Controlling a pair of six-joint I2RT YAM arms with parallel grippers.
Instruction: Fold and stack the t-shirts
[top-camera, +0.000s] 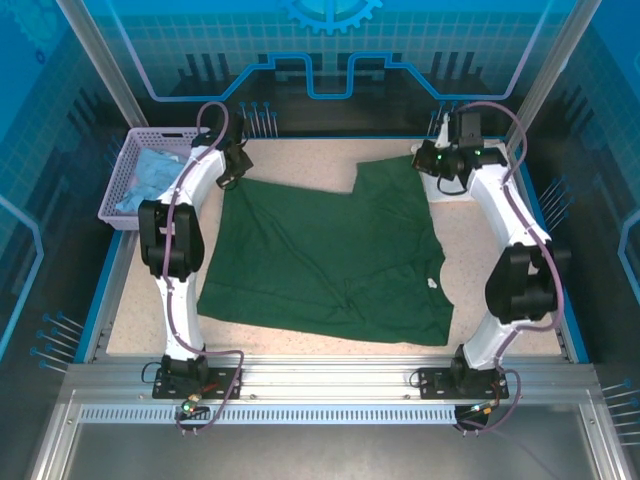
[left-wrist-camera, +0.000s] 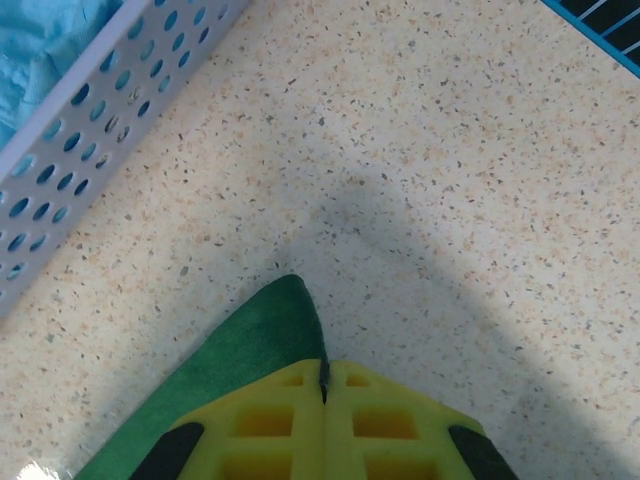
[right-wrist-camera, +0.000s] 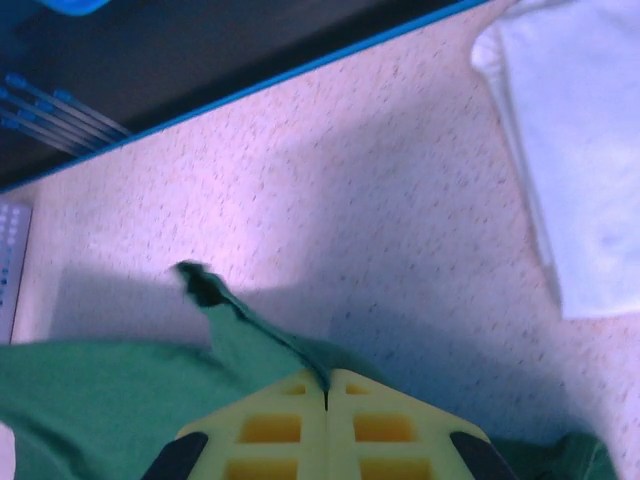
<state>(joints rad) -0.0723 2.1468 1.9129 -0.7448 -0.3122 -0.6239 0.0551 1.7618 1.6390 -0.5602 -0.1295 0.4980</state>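
Left gripper (left-wrist-camera: 323, 375) & right gripper (right-wrist-camera: 327, 385) both pinched shut on green t-shirt (top-camera: 330, 250) far corners: looks like 1st fold, next prob needs even lift twd near hem.

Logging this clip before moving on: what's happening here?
Both arms are working the dark green t-shirt, spread mostly flat on the table. The left claw is shut on its far left corner, the right claw on its far right edge. A white t-shirt lies at the far right; a basket holds light blue cloth.
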